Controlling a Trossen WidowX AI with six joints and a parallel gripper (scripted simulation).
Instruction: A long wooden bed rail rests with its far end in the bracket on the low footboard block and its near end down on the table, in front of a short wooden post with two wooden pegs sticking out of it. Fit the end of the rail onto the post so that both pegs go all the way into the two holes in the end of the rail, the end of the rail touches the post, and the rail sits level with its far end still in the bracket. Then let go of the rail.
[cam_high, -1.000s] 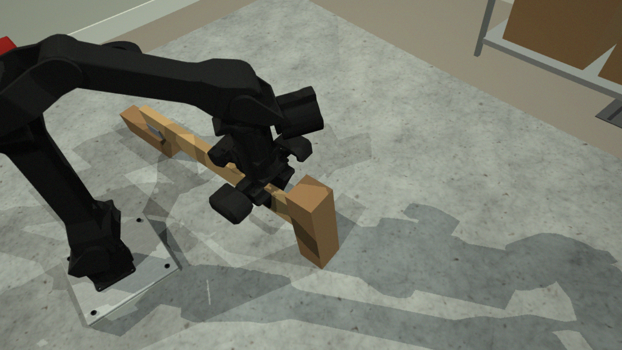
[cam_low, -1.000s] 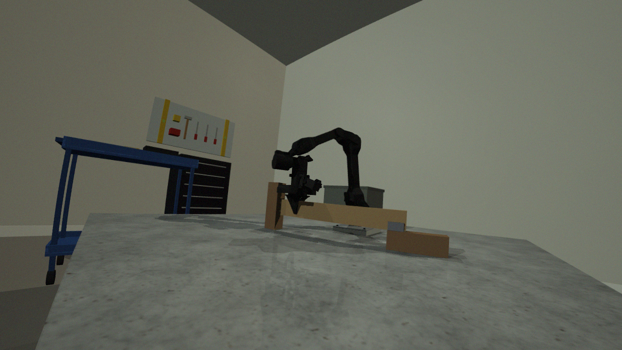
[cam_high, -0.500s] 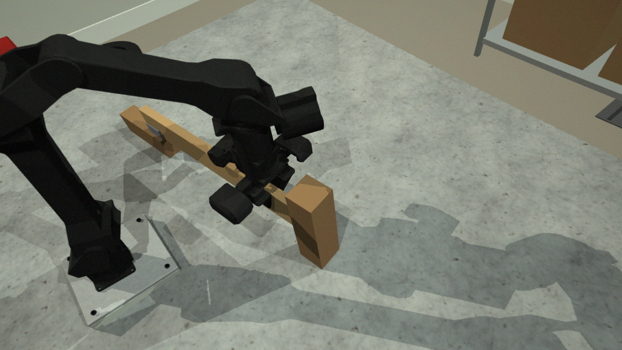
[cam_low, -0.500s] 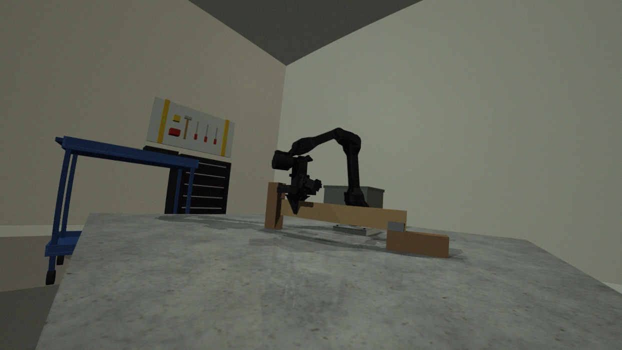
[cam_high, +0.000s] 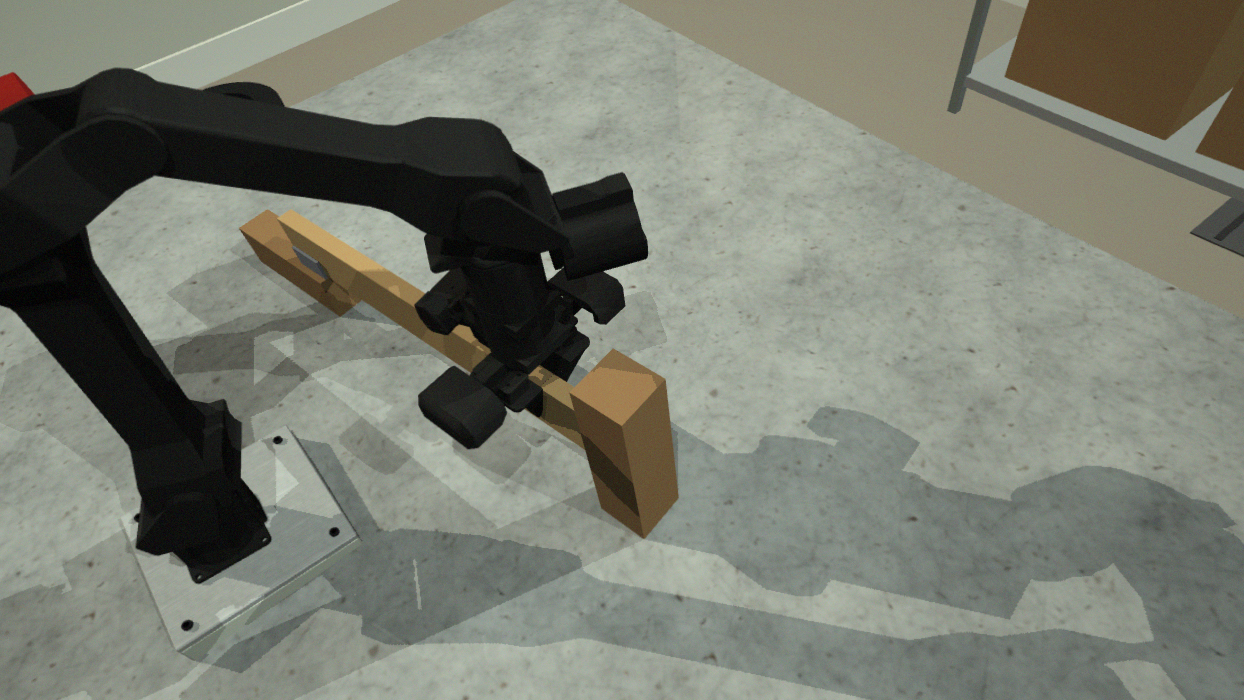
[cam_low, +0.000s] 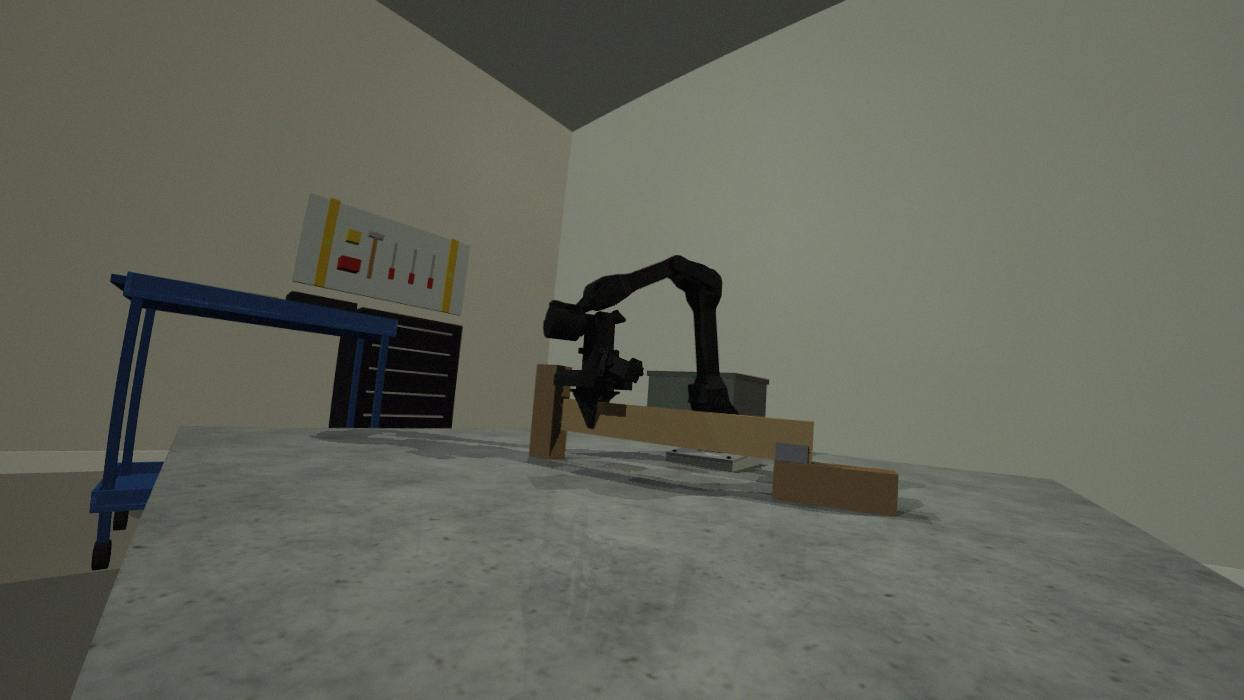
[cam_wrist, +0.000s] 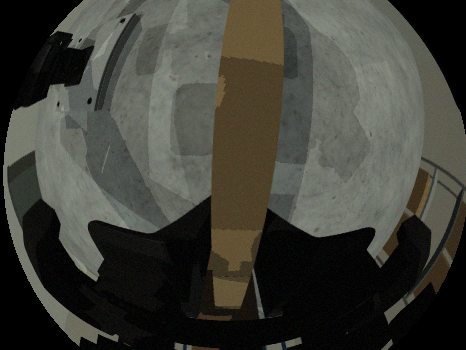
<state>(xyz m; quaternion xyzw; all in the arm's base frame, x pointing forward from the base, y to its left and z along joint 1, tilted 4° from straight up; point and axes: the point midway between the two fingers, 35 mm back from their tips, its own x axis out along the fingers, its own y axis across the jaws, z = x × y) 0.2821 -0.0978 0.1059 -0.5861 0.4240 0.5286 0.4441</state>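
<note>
The long pale rail (cam_high: 391, 300) (cam_low: 695, 426) (cam_wrist: 247, 140) is held up off the table at its near end and looks roughly level. My gripper (cam_high: 530, 393) (cam_low: 591, 417) (cam_wrist: 230, 202) is shut on the rail from above, close to the post. The post (cam_high: 652, 461) (cam_low: 546, 413) stands upright at the rail's near end. The end is at or very near the post face; I cannot tell whether they touch. The pegs and holes are not clearly visible. The rail's far end sits at the grey bracket (cam_high: 308, 259) (cam_low: 791, 452) on the low footboard block (cam_high: 282, 261) (cam_low: 835, 489).
The arm's metal base plate (cam_high: 295, 513) (cam_low: 713, 459) is on the table beside the rail. A blue cart (cam_low: 252, 300) and a grey box (cam_low: 748, 396) stand in the background. A shelf (cam_high: 1087, 139) with cardboard boxes stands beyond the table.
</note>
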